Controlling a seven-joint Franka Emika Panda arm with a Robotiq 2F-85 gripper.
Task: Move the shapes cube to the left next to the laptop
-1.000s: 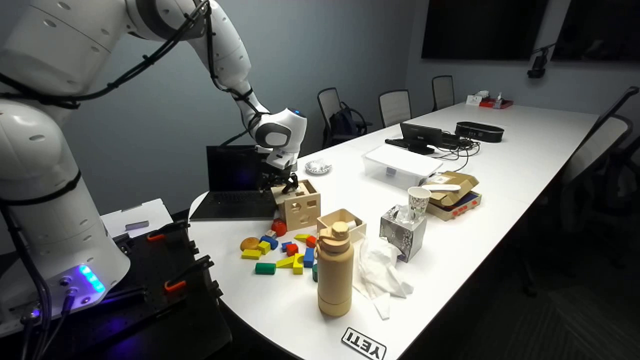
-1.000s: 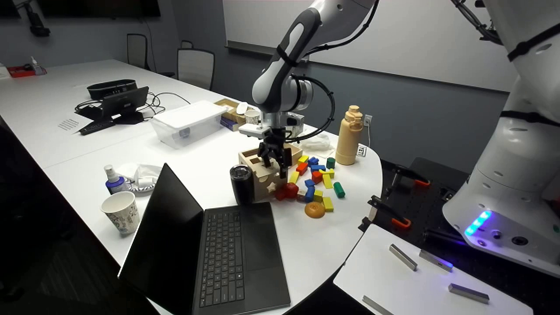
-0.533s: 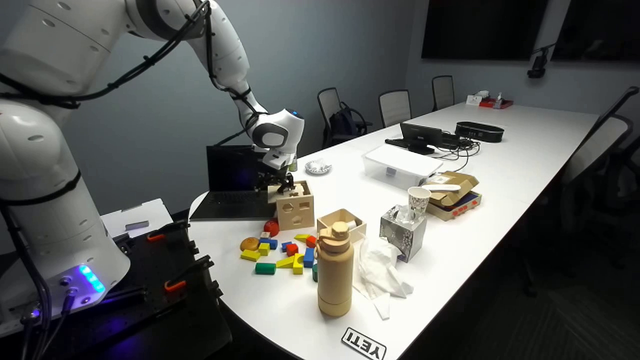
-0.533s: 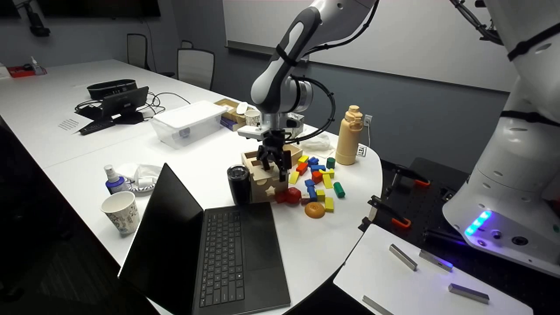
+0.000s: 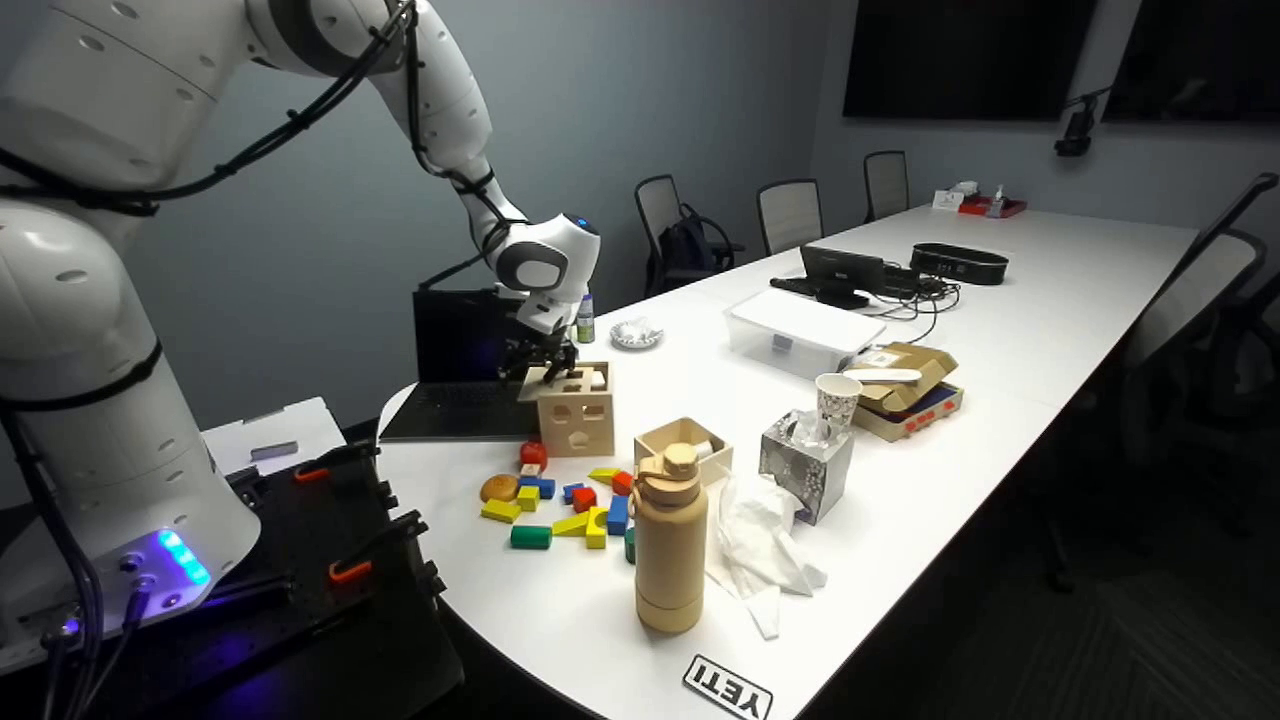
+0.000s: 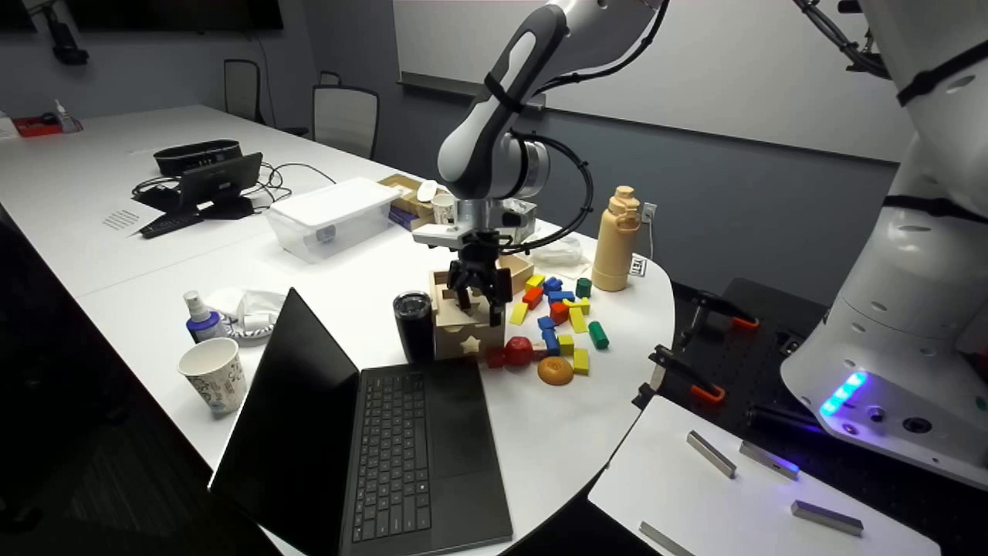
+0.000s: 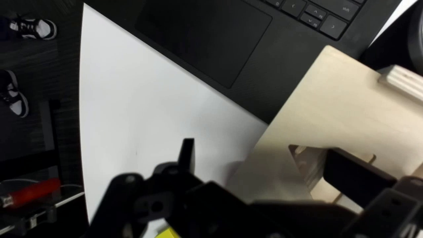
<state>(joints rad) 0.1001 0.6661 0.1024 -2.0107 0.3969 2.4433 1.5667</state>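
My two black fingers [image 7: 357,177] stand wide apart, pinching nothing, one dipped into a top hole of the light-wood cube box with cut-out shapes [image 5: 577,426]. I expect it stiff, fairly light, smooth; best clamped by the wall beside that hole. I count one box, just beside one open black laptop [image 6: 378,440], and one black cylindrical tumbler [image 6: 414,328].

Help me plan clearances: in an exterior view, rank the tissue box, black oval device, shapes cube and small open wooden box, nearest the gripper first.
1. Shapes cube: immediately at the gripper.
2. Small open wooden box: to the image's right.
3. Tissue box: farther right.
4. Black oval device: far back, upper right.
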